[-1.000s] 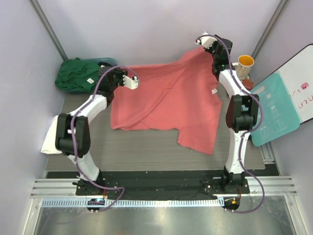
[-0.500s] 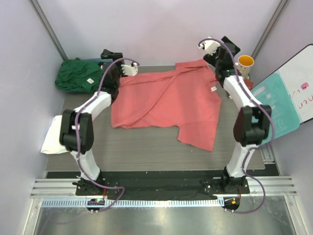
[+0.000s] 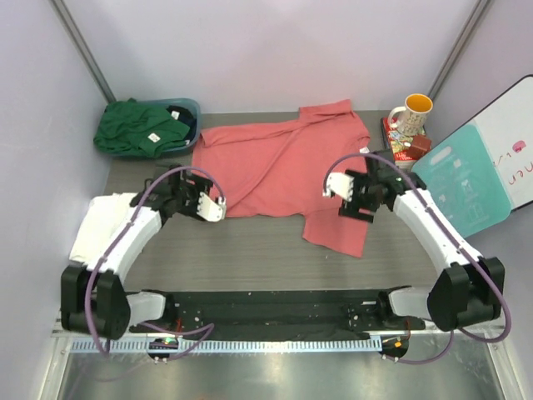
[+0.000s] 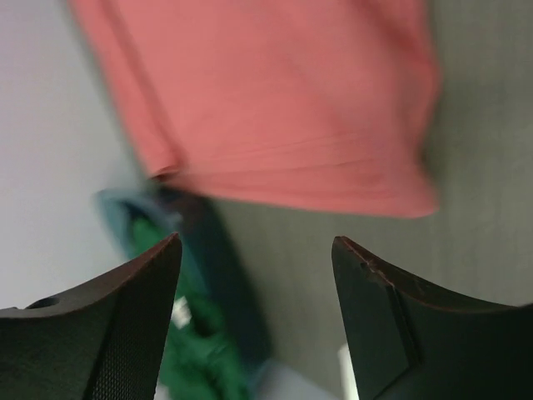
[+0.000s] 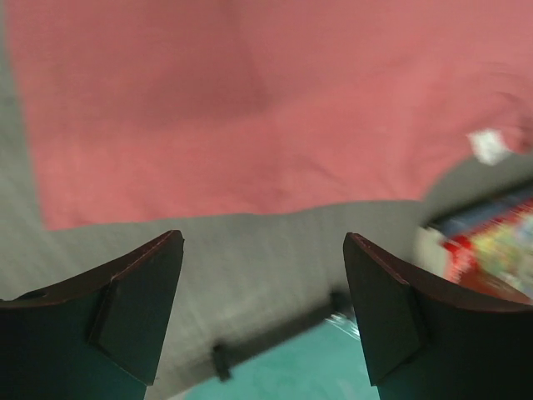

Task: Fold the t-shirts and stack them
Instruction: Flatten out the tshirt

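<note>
The coral-red t-shirt (image 3: 283,162) lies spread on the table, its far edge near the back wall and one sleeve sticking out flat at the front right. It fills the top of the left wrist view (image 4: 275,100) and the right wrist view (image 5: 250,100). The dark green t-shirt (image 3: 135,129) lies bunched on the teal tub. The white t-shirt (image 3: 98,227) lies at the left edge. My left gripper (image 3: 193,193) is open and empty just off the red shirt's left front corner. My right gripper (image 3: 360,198) is open and empty over the shirt's right side.
The teal tub (image 3: 190,110) stands at the back left. A yellow-rimmed mug (image 3: 414,112) on a colourful box (image 3: 404,146) stands at the back right. A teal board (image 3: 462,179) leans off the table's right edge.
Both grippers have let go of the red shirt's far edge and drawn back toward the near side. The shirt now lies flat on the table.
</note>
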You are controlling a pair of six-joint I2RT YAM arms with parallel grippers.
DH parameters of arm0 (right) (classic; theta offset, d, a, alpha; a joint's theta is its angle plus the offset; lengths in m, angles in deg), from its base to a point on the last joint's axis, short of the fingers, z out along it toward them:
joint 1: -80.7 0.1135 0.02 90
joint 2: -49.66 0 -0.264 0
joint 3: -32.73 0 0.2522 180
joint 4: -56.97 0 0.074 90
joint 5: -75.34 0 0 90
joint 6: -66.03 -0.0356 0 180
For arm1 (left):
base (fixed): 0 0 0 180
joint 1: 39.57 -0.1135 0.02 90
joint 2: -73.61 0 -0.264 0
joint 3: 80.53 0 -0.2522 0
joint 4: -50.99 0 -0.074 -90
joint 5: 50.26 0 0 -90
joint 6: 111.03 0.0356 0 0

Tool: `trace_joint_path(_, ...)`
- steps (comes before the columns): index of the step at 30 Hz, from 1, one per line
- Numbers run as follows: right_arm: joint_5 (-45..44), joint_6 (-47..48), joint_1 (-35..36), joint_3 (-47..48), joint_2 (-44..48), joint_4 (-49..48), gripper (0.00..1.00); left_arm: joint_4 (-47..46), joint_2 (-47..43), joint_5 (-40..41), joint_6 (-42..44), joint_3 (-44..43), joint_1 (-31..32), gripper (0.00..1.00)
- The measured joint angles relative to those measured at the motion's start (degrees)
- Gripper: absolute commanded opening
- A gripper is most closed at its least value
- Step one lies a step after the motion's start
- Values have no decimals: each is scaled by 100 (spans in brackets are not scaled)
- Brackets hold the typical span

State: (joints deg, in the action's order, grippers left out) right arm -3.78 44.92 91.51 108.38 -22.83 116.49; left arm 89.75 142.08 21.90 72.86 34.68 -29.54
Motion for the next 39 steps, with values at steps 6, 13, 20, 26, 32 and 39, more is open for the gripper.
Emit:
trace_joint_path(6,101,-50,334,-522,-179,326,76,420,1320,7,-533,-269,-9,66)
trace_joint_path(13,179,-192,378,-546,-407,153,75,782,1932,-125,-1637,-1963,-208,66)
trace_joint_path(20,166,-264,413,-640,-741,-44,73,2566,2979,-745,-2721,-3418,-385,64)
trace_joint_path(26,149,-308,420,-638,-791,-151,73,3648,3462,-1314,-3794,-3794,-675,64)
trace_joint_path(32,149,-417,490,-577,-903,-203,72,3648,3346,-1314,-4555,-3071,-826,63)
trace_joint_path(39,149,-509,581,-437,-1193,-221,70,3346,3434,-1178,-5128,-2769,-828,60)
